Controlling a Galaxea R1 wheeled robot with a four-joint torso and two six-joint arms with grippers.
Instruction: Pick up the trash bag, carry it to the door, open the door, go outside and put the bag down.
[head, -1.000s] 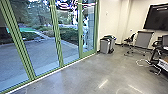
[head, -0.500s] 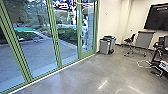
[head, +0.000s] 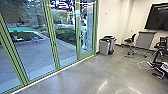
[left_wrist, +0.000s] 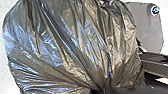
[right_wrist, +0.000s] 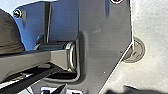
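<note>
The trash bag (left_wrist: 75, 42), dark, thin and shiny, bulges large in the left wrist view. Its folds draw together into a gathered neck, where my left gripper (left_wrist: 106, 87) is shut on it. Part of the same dark bag (right_wrist: 10, 35) shows beside the robot's body plate in the right wrist view. How my right gripper stands cannot be made out. In the head view, a green-framed glass door (head: 86, 32) with a dark handle is part of the glass wall, and it stands closed.
Grey bins (head: 104, 47) stand by the wall just right of the glass. Farther right are a chair (head: 130, 40), a grey panel on wheels (head: 145, 40) and a white cable (head: 143, 65) on the floor. A paved yard (head: 37, 53) lies beyond the glass.
The head camera has moved a little: the door frames now stand farther left in its picture. The glass wall and bins themselves have not moved.
</note>
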